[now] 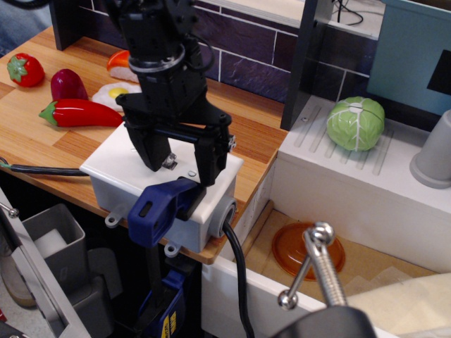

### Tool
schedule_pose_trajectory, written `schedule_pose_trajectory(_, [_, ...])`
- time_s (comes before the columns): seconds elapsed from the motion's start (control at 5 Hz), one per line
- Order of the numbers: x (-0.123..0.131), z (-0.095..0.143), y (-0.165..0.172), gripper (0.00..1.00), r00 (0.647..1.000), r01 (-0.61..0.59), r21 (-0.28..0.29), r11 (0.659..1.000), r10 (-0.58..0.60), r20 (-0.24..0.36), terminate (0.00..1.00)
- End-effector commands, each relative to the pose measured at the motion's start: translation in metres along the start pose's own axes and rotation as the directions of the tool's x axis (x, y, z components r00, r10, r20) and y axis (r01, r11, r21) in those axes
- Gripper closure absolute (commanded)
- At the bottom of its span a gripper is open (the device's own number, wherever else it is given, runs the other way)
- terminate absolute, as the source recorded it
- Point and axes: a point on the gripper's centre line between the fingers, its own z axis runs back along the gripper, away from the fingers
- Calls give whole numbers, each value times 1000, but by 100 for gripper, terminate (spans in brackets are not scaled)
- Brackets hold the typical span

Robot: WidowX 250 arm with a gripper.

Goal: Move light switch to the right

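The white plastic box [123, 169] sits at the front edge of the wooden counter, held by a blue clamp [163, 205]. The small silver light switch lever [170, 163] stands on top of the box, partly hidden between my fingers. My black gripper [182, 166] is open and low over the box top, its two fingers astride the lever. The left finger [153, 152] is right beside the lever. I cannot tell whether it touches it.
A red pepper [81, 113], a purple vegetable [68, 84], a strawberry [25, 70] and a fried egg [116, 91] lie on the counter to the left. A white sink unit [366, 190] with a green cabbage [356, 123] stands at the right. A black cable [236, 274] leaves the box.
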Motion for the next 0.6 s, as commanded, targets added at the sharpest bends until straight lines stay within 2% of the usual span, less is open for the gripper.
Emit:
schedule_pose_trajectory(0.0, [-3,12,-20,0,998,9,-46,999,-6,69,0])
schedule_pose_trajectory(0.2, [2,19,-21,0,1000,19,-23,1000,-19,25,0])
schedule_pose_trajectory(0.4, [1,24,-17,0,999,17,-12,1000,-16,42,100])
